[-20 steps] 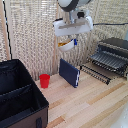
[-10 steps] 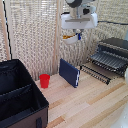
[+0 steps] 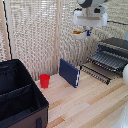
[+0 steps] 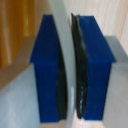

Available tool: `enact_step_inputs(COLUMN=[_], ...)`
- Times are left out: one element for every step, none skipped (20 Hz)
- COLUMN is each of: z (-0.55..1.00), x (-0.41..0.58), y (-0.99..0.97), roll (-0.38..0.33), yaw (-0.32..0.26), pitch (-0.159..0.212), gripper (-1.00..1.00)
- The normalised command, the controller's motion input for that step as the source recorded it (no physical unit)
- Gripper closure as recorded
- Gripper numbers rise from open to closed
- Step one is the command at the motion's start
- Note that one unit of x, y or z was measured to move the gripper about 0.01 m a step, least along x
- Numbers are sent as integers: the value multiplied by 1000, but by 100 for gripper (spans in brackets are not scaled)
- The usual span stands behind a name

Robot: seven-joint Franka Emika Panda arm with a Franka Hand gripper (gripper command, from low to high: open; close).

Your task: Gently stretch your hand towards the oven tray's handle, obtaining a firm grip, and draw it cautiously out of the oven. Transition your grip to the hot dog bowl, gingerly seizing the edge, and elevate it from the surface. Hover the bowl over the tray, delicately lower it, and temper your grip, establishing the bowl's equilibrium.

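Bench (image 3: 95,107): pale wood planks, backed by a light woven screen.

Oven (image 3: 118,47): black and silver, at the exterior view's right edge, glass door folded down.

Tray (image 3: 106,62): dark wire rack of parallel bars, drawn out from the oven front over the lowered door. Handle (image 3: 94,73): thin dark bar along the rack's near edge.

Claw (image 3: 84,33): hangs from the white arm head high in the exterior view, well above the bench. It grips the bowl (image 3: 78,34) by its rim. In the wrist view the two blue fingers (image 4: 49,70) sit close together with dark pads pressed against a thin pale rim (image 4: 65,50) between them.

The bowl: small, white, shallow, with yellowish-orange pieces inside; held in the air in front of the screen, off the tray toward the exterior view's left and above the book.

Book (image 3: 69,73): dark blue, standing upright on the bench, between the cup and the tray.

Cup (image 3: 45,80): small, red, upright on the bench, beside the case.

Case (image 3: 19,100): large, black, fabric, open on top, at the exterior view's lower left.
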Motion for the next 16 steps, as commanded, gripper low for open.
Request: enact_step_inputs(z=[-129,-160,-171,-191,-191,-203,-274,-274,-366,-351,-374,-406,-374,-329,-309,-269], x=[0,-11,-6,0,0,0,0,0,0,0,6,0,0,11,0,0], y=[-931,-926,-923,-917,-914,-911,-880,-869,-771,-734,-709,-703,-697,-674,-660,-683], roll=[31,27,27,28,27,29,29,28,24,28,28,30,27,28,35,34], yaw=[-74,-80,-81,-84,-86,-86,-89,-85,-69,-66,-61,-65,-72,-71,-77,-83], pitch=[-58,-45,-35,-24,-7,0,0,15,26,36,36,29,27,27,11,2], gripper=[100,100,100,100,100,100,100,100,100,100,100,100,100,100,100,100])
